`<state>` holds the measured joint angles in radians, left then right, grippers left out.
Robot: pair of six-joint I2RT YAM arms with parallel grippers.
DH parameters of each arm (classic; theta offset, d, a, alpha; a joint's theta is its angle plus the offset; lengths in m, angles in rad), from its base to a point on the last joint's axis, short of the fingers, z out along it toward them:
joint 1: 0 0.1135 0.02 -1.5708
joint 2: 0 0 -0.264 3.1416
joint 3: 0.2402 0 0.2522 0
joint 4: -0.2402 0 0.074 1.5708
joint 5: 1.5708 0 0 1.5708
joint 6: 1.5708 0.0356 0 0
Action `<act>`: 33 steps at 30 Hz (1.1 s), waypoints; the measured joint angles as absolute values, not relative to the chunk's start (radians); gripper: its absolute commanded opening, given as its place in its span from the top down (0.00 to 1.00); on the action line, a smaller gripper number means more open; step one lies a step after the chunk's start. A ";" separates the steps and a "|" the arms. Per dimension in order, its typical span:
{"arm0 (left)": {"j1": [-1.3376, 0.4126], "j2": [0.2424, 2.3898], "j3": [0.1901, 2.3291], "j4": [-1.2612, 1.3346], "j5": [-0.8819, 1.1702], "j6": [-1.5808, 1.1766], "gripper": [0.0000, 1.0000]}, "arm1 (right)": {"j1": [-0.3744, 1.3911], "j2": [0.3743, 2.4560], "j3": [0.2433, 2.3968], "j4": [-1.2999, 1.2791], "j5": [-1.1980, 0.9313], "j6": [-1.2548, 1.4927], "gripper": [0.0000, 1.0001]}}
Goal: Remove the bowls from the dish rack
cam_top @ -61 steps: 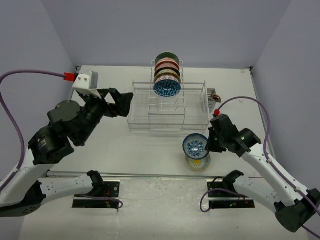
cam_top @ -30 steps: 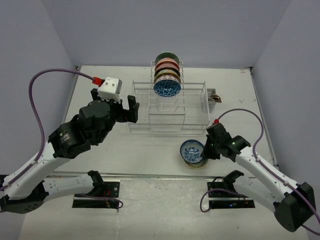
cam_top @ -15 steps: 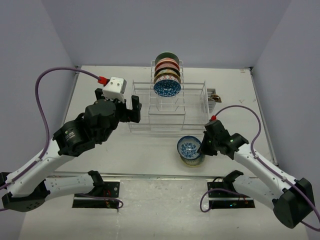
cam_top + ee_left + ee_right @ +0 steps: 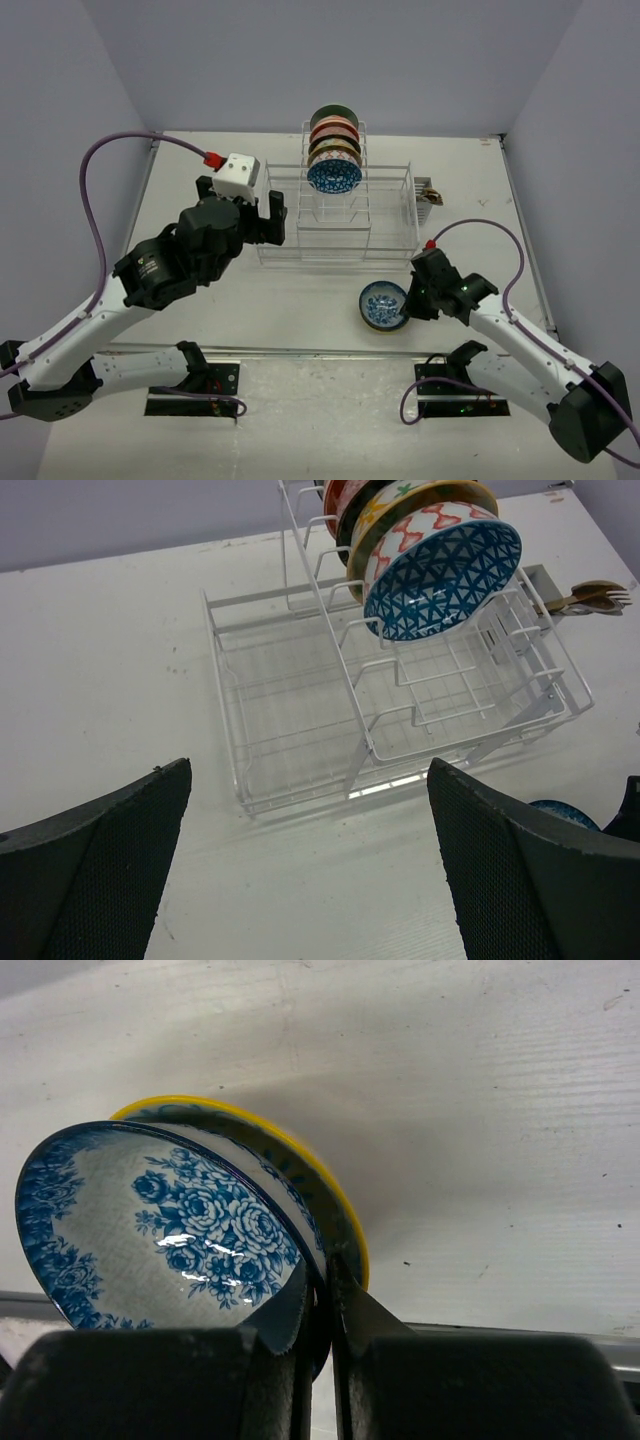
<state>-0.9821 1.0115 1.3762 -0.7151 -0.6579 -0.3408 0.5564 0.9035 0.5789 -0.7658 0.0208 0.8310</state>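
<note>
Glossy blue-floral bowl clamped in right end effector; left end effector gapes wide.

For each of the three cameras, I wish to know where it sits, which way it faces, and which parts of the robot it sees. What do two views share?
Top external: above and behind left arm and right arm, both in view, facing down at the table.
Left wrist: on the left arm, facing down at the dish rack; the left gripper shows, open.
Right wrist: low over the table, facing along the right gripper, shut on the blue floral bowl.
Shared: top external and left wrist both show the blue mosaic bowl.
</note>
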 measured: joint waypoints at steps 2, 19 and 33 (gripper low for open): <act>-0.982 1.015 1.376 -0.715 -0.658 -0.341 0.00 | 0.556 0.913 0.570 -0.765 0.035 0.835 0.93; -0.982 1.043 1.364 -0.711 -0.660 -0.340 0.00 | 0.577 0.868 0.576 -0.765 0.047 0.870 0.41; -0.982 1.150 1.406 -0.669 -0.647 -0.330 0.00 | 0.682 0.901 0.644 -0.908 0.168 0.937 0.68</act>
